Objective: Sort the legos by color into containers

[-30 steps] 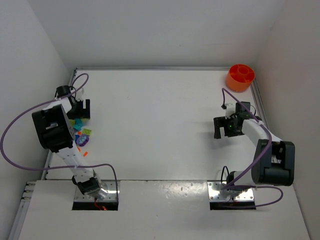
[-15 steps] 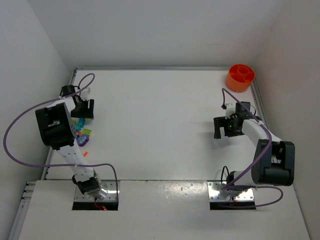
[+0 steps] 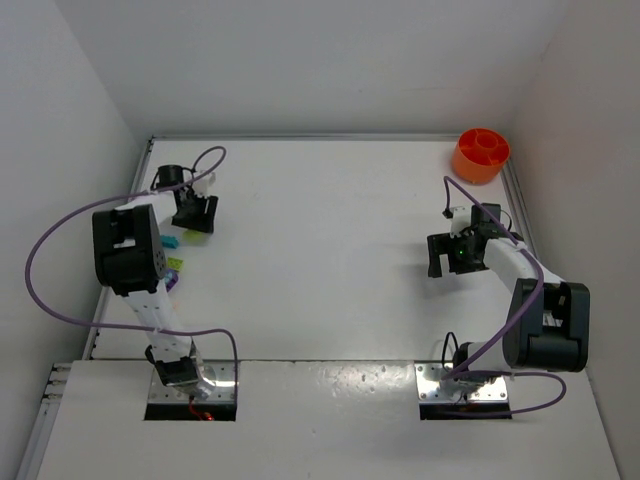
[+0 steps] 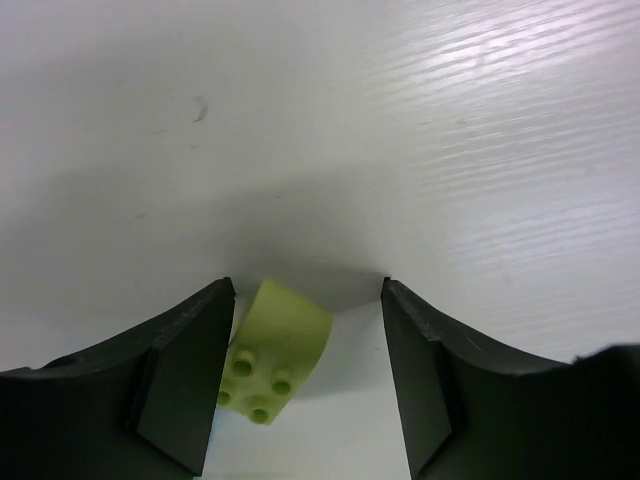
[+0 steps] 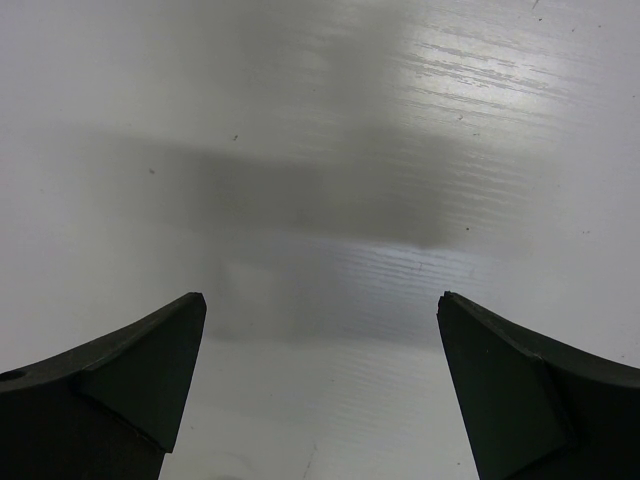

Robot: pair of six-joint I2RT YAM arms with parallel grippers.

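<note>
Lime lego between left gripper jaws — off-centre.

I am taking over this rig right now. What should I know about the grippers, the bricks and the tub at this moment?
Left gripper: jaws partly open around a yellow-green lego. The brick touches one finger and a gap shows to the other, so there is no firm grip yet.
Right gripper: open, empty, over the bare table.
Other legos: loose at the table's left edge, partly hidden by the left arm.
Orange tub: far right corner.
Done: no brick visible in the tub.
Left: grip this brick, carry it to the tub, sort the rest.
</note>
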